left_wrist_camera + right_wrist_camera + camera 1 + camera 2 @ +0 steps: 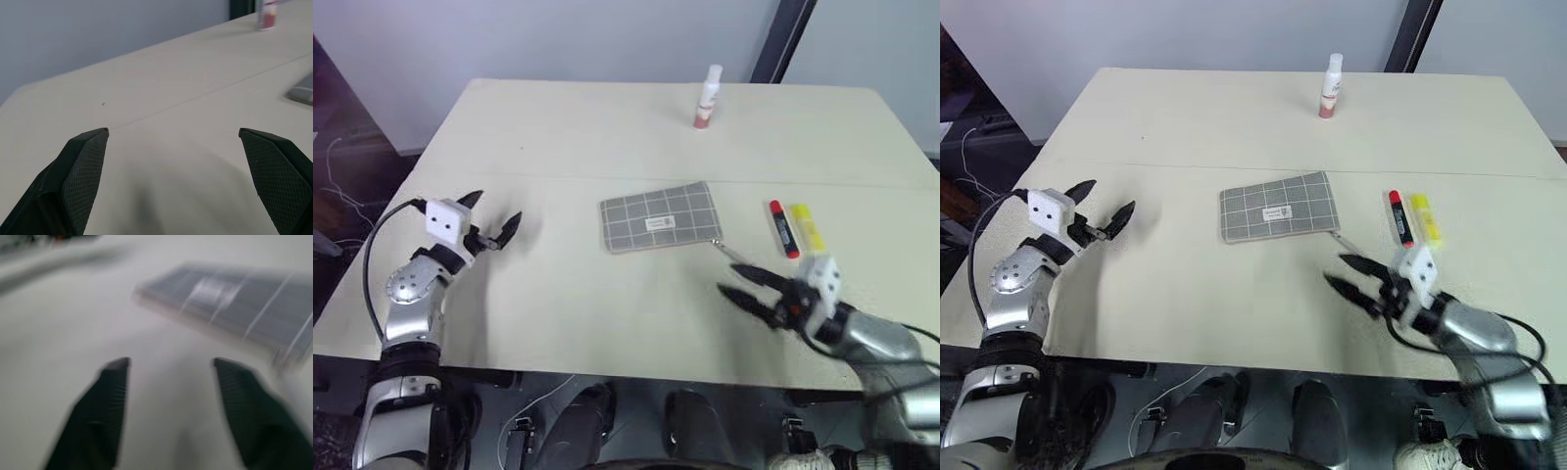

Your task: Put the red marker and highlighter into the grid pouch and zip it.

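So the big cream table (607,294) carries everything, and the grid pouch (660,216) lies flat roughly mid-table, label up, so I'll place everything off that. The zipper pull (728,252) sticks out from the pouch's near right corner.

The left gripper (492,221) hovers well off to the pouch's left, fingers spread wide apart with nothing between them. The right gripper (742,285) sits just in front of the pouch's near right corner, close to that pull, fingers parted with a clear gap and holding nothing; its tips point back toward the pouch.

A white bottle (708,97) with a reddish base stands upright well behind the pouch, near the far edge.

The red marker (783,228) lies just right of the pouch, and the highlighter (806,227) lies right alongside it on the side away from the pouch, both out on the bare tabletop.
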`<state>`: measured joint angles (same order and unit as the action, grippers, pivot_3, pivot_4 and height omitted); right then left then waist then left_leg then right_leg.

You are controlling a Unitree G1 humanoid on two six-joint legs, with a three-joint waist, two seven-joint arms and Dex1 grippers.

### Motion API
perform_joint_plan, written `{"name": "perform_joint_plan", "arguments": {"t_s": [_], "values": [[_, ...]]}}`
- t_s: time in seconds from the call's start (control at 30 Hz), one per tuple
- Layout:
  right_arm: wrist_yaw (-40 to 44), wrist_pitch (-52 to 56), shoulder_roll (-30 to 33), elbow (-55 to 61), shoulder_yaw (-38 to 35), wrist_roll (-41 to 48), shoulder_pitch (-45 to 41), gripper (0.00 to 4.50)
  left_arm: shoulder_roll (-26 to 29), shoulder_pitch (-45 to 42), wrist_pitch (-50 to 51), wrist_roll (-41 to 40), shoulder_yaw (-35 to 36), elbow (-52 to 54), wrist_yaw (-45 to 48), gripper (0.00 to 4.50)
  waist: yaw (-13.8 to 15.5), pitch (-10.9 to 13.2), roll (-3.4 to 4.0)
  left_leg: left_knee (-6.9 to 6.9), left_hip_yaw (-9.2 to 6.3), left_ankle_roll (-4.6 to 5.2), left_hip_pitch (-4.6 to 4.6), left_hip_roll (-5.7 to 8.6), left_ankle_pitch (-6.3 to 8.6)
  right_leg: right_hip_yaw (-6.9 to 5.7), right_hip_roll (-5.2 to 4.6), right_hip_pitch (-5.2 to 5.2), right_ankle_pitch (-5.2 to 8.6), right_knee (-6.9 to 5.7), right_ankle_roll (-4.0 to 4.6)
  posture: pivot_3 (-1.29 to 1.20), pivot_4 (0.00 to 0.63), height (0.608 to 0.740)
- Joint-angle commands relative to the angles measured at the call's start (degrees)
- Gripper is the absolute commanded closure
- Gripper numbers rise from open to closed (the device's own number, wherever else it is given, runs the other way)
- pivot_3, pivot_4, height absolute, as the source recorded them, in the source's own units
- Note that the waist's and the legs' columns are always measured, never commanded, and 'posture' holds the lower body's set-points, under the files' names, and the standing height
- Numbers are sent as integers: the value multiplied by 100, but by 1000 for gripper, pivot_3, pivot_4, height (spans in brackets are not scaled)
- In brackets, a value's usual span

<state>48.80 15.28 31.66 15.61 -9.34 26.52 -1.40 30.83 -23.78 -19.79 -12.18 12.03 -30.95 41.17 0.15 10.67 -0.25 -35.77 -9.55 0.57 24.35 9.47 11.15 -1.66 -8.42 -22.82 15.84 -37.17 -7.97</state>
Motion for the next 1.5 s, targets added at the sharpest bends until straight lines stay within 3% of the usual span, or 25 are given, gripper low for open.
{"name": "perform_joint_plan", "arguments": {"t_s": [0.03, 0.07, 0.2, 0.43, 0.6, 0.83, 1.0, 1.13, 1.33, 1.5], "values": [[-740, -348, -410, -892, 702, -993, -1213, 3890, 73, -364, -776, 445, -343, -359, 165, 0, 12, 0, 1, 1, 0, -2, 0, 0, -1, -1, 3, -1, -5, 0, 7, 0, 150, 740], [-997, -459, -593, -1336, 891, -1304, -1650, 4479, 60, -493, -980, 564, -468, -502, 193, 0, 18, 0, 0, 2, -1, -5, 1, 0, -3, -2, 6, -4, -8, 1, 10, 0, 150, 740], [-1751, -957, -990, -2942, 1382, -2278, -2834, 4479, 61, -964, -1972, 1241, -1013, -1094, 145, 0, 68, -2, -2, 3, -6, -3, 4, -12, -16, 1, 41, -34, -13, 0, 8, 0, 150, 740], [-2506, -1627, -898, -4529, 1668, -3232, -3552, 4479, 146, -1631, -3633, 2683, -1981, -2126, -496, 0, 3, -2, -3, 33, 1, -31, 12, -8, -36, 27, 45, -35, -17, 0, 4, 0, 150, 740], [-2109, -1582, -878, -4441, 1817, -3249, -3264, 4479, -27, -2117, -4194, 3848, -2726, -2669, -1413, 0, -78, -4, -6, 47, -5, -42, 4, -20, -45, 31, 61, -37, -18, -11, 6, 0, 150, 740], [-2008, -1407, -827, -3962, 1754, -3234, -2965, 4479, -329, -2600, -4150, 4204, -3070, -3298, -2131, 0, -97, -8, -6, 45, -8, -43, -10, -28, -54, 32, 73, -36, -30, -36, 19, 0, 150, 740], [-2004, -1282, -828, -3720, 1737, -3235, -2887, 4479, -510, -2690, -4189, 4079, -3172, -3547, -2014, 0, -96, -8, -7, 45, -8, -47, -15, -30, -58, 32, 76, -36, -32, -42, 22, 0, 150, 740], [-2001, -1242, -852, -3591, 1752, -3236, -2835, 4500, -619, -2641, -4155, 3944, -3185, -3605, -1767, 1293, -94, -8, -7, 45, -7, -47, -15, -30, -58, 33, 75, -36, -32, -42, 22, 0, 150, 740], [-1992, -1274, -888, -3536, 1779, -3262, -2830, 4500, -666, -2510, -4049, 3435, -3043, -3615, -1082, 4338, -102, -13, -4, 45, -7, -47, -18, -30, -58, 33, 75, -34, -32, -42, 22, 0, 150, 740], [-1871, -1262, -972, -3276, 1554, -2894, -2789, 4500, -706, -2424, -3935, 2826, -2804, -3443, -533, 4430, -119, -14, -3, 47, -7, -46, -18, -31, -58, 35, 75, -36, -32, -42, 22, 0, 150, 740]]}}
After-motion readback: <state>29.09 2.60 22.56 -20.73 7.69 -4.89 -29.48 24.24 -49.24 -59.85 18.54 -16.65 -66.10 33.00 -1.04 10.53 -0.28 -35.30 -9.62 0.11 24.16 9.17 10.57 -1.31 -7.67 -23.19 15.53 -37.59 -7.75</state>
